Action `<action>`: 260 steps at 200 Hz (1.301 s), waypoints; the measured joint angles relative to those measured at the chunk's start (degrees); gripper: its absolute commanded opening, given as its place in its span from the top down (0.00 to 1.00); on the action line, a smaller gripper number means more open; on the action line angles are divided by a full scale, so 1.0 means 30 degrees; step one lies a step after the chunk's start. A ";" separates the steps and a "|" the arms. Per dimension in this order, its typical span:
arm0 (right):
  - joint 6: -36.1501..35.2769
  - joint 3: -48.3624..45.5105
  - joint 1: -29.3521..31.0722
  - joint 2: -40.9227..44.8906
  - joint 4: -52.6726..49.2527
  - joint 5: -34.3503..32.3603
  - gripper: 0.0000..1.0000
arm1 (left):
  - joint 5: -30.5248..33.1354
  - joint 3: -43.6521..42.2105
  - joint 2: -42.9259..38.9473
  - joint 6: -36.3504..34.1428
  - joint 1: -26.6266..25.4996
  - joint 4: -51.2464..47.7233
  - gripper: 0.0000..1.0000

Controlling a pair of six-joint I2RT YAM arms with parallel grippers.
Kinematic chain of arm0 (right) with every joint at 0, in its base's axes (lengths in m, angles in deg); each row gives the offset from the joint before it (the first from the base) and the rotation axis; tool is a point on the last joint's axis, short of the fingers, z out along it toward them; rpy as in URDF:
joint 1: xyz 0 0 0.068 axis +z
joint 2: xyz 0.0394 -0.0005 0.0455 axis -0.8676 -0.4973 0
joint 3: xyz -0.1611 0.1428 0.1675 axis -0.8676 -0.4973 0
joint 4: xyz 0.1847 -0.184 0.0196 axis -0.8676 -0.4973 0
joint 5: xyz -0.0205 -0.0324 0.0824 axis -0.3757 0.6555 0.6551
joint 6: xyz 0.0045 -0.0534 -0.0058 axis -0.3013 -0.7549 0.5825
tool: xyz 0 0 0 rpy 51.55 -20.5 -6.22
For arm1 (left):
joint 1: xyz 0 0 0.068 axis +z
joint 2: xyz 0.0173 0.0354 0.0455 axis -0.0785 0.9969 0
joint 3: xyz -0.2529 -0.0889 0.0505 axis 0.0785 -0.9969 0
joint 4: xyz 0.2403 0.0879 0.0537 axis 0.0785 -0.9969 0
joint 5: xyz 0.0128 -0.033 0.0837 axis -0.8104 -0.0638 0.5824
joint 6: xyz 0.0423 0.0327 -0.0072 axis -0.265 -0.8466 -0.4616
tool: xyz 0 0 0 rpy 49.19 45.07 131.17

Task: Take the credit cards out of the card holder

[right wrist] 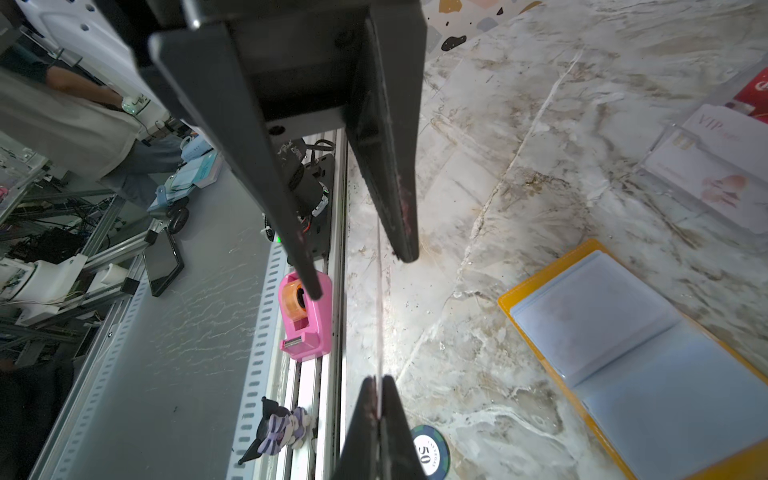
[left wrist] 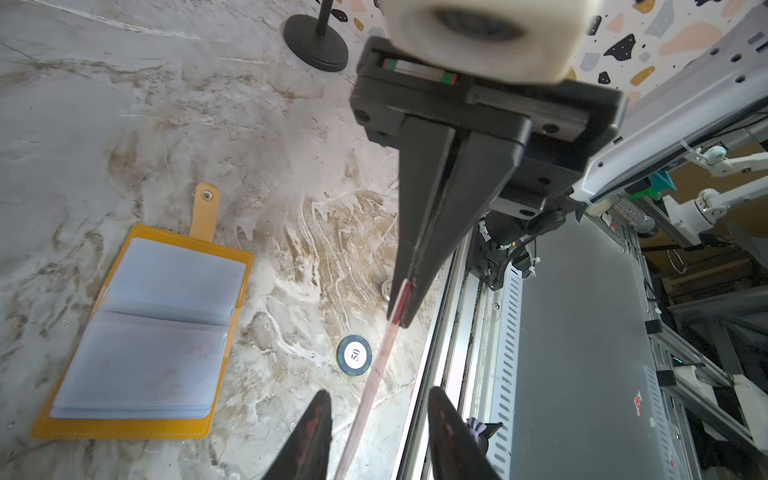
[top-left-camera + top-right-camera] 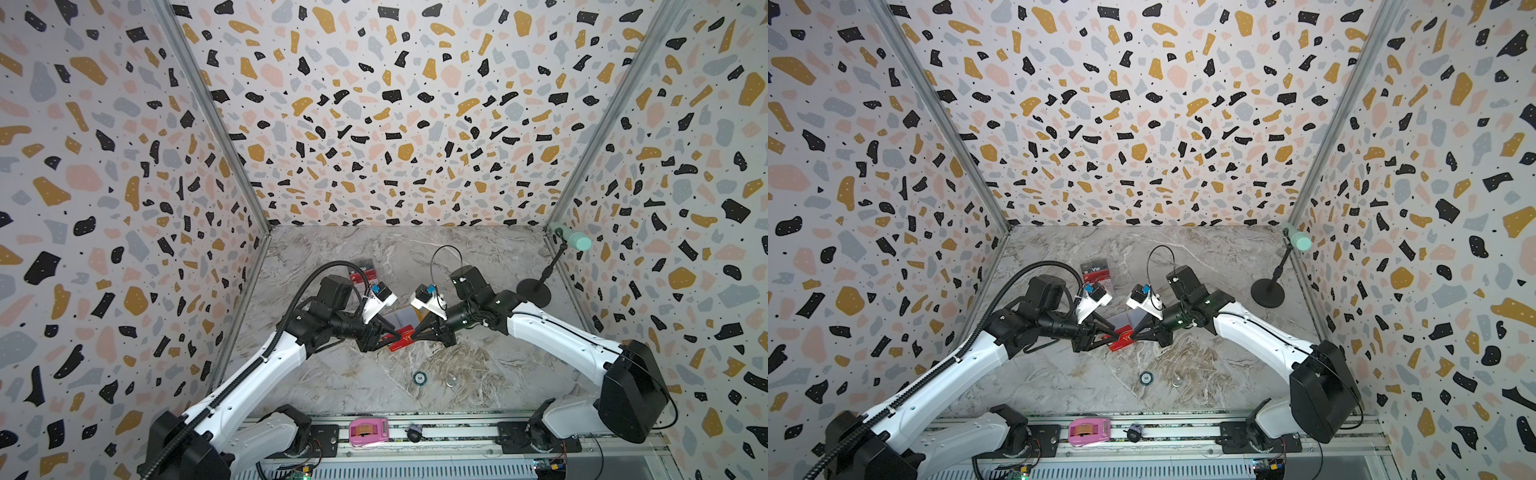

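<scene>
While edge-on, red card in right hand.

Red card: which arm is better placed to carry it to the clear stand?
Left, likely. The open left gripper straddles the free end of the red card; the clear stand sits on that side; the right gripper pinches the other end.

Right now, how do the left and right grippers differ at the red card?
The right gripper is shut, pinching one end of the red card; the left gripper is open, its fingers apart on either side of the other end. The right gripper grips the card; the left gripper does not yet. Both face each other at that card, near the open card holder.
</scene>
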 measured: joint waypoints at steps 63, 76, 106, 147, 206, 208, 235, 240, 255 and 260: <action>-0.1326 0.1035 0.0109 -0.0794 -0.1333 0.0277 1.00 | -0.0408 0.0219 -0.0007 -0.0831 0.0051 -0.0809 0.71; -0.1479 0.1035 0.0124 -0.0801 -0.1421 0.0284 1.00 | -0.0437 0.0219 -0.0007 -0.0867 0.0051 -0.0889 0.72; -0.1705 0.1122 0.0124 -0.0816 -0.1632 0.0284 1.00 | -0.0525 0.0219 0.0051 -0.0940 0.0051 -0.0947 0.77; -0.1967 0.1508 0.0138 -0.0831 -0.2062 0.0270 1.00 | -0.0714 0.0219 0.0211 -0.1078 0.0073 -0.0954 0.79; -0.2215 0.1931 0.0138 -0.1180 -0.2273 0.0364 1.00 | -0.0838 0.0219 0.0299 -0.1209 0.0109 -0.1056 0.87; -0.2229 0.1931 0.0138 -0.1180 -0.2280 0.0364 1.00 | -0.0838 0.0219 0.0299 -0.1217 0.0109 -0.1056 0.88; -0.2266 0.1931 0.0146 -0.1180 -0.2324 0.0364 1.00 | -0.0721 0.0277 0.0430 -0.1224 0.0124 -0.1115 0.96; -0.2266 0.1931 0.0146 -0.1180 -0.2324 0.0350 1.00 | -0.0714 0.0299 0.0466 -0.1224 0.0131 -0.1122 0.97; -0.2266 0.1931 0.0146 -0.1180 -0.2324 0.0299 0.93 | -0.0699 0.0306 0.0503 -0.1231 0.0138 -0.1129 1.00; -0.2244 0.1931 0.0146 -0.1180 -0.2324 0.0277 0.88 | -0.0699 0.0313 0.0503 -0.1231 0.0138 -0.1144 1.00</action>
